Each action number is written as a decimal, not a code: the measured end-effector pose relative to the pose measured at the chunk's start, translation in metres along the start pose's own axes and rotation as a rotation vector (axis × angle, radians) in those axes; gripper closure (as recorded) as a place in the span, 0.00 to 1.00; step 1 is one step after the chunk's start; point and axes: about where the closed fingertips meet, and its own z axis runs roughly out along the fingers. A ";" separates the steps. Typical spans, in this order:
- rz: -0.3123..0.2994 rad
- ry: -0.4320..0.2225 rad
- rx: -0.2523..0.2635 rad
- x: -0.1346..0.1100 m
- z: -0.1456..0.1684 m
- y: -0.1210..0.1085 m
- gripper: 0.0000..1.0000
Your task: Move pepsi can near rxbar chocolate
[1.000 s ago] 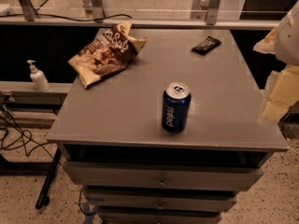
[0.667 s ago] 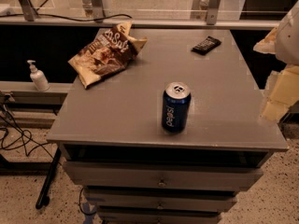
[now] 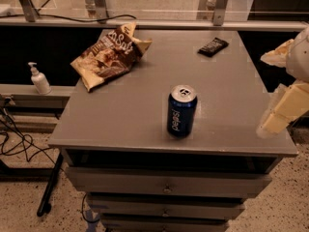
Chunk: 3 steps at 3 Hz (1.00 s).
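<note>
The pepsi can (image 3: 181, 111) stood upright near the front edge of the grey cabinet top (image 3: 120, 115), untouched, while the rxbar chocolate (image 3: 213, 47) lay flat at the back right, well apart from it. The gripper (image 3: 280, 112) hung off the cabinet's right edge, clear of the can; it was fully open. The task looked to be at its start, with the reach not yet made. The next move called for bringing the gripper leftward to the can's body and clamping it, well away from the brown snack bag (image 3: 110, 56).
</note>
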 end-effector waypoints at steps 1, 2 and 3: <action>0.037 -0.171 -0.005 -0.008 0.021 0.003 0.00; 0.071 -0.348 -0.023 -0.022 0.045 0.006 0.00; 0.113 -0.524 -0.059 -0.037 0.073 0.013 0.00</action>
